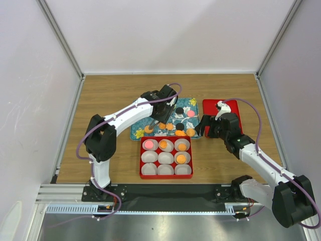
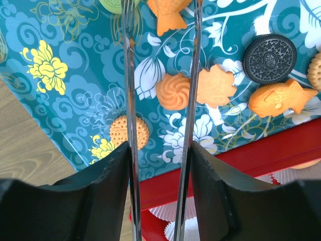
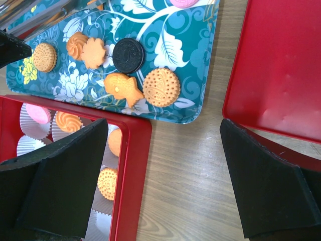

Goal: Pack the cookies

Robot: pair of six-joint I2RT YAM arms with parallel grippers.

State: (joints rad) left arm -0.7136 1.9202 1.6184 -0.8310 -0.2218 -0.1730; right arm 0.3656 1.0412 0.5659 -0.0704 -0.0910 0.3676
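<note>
Mostly loose on the teal tray (image 2: 60,30): the cookies (image 2: 173,91), with a few already in the paper cups (image 3: 30,145) of the red box (image 3: 135,165) just near of the tray. Between the arms of the metal tongs (image 2: 129,100), toward their far end: an orange fish cookie (image 2: 168,15); cannot tell whether touched.

Left tool (image 2: 159,150) partly closed, gripping the tongs by their handles. Squeeze gently, just enough to pinch the fish by its edges without cracking it. Lift straight up, clear of the neighbours, then carry near to an empty cup and release low.

Right tool (image 3: 165,131) spread wide, holding nothing, hovering over the counter (image 3: 185,175) between the box and the red lid (image 3: 281,65) on the right. Keep it out of the tongs' path.
</note>
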